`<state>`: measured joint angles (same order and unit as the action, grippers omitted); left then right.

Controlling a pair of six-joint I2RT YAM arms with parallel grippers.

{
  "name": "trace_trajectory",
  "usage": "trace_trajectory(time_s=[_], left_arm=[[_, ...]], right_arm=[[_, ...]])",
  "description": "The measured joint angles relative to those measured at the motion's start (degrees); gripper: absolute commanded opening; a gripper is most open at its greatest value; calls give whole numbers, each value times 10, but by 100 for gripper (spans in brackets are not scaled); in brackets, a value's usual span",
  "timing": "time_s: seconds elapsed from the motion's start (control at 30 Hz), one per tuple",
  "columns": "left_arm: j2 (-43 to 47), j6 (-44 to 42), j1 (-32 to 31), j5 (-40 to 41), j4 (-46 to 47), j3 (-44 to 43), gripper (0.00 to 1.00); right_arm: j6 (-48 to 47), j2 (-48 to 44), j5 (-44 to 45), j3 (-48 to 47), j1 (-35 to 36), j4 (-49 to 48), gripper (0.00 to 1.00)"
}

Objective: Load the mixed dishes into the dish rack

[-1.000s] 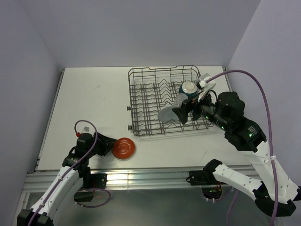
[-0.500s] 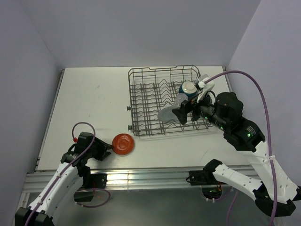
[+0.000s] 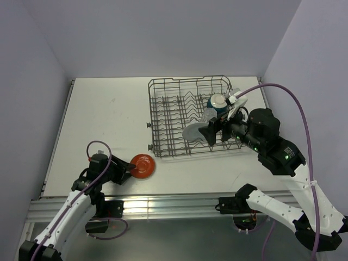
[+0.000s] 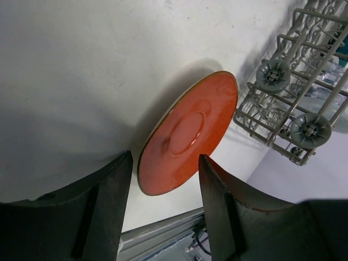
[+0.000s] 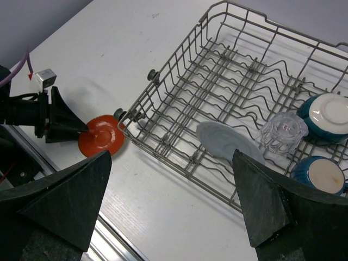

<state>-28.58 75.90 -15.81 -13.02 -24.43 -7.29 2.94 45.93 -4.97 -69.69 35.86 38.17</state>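
The red-orange plate (image 3: 143, 165) lies on the table near the front left corner of the dish rack (image 3: 150, 117). My left gripper (image 3: 126, 169) is open, and its fingers stand on either side of the plate's near edge (image 4: 187, 133). The rack holds the pale blue-grey plate (image 3: 193, 132), the clear glass tumbler (image 5: 283, 131), the dark blue mug (image 3: 219, 102) and the teal bowl (image 5: 321, 175). My right gripper (image 3: 215, 133) is open and empty above the rack's front right part.
The rack's side wheels (image 4: 310, 129) stand close behind the red-orange plate. The table's front edge and metal rail (image 3: 163, 204) run just in front of my left gripper. Purple walls close in the table at the back and sides.
The red-orange plate has shifted a little toward the rack. My left arm drew back and then came forward to the plate's edge. The right arm has barely moved.
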Motion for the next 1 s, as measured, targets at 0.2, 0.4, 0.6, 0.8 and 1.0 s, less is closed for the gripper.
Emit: trace_trajectory(time_s=[0.2,0.4,0.6,0.8,1.0], left_arm=[[-38,-8,0,-20,70,16,55],[-54,-16,0,-30,124,31,40],[-47,-31,0,-32,134,34,6],[-53,-43,0,-37,148,35,0],[-45,-45,-2,-39,81,3,0]], right_arm=[[0,-10,5,0,0,2,100],[6,-18,13,0,0,5,100],[13,-13,20,-2,0,4,100],[17,8,19,-8,0,4,100],[25,45,9,-16,0,4,100]])
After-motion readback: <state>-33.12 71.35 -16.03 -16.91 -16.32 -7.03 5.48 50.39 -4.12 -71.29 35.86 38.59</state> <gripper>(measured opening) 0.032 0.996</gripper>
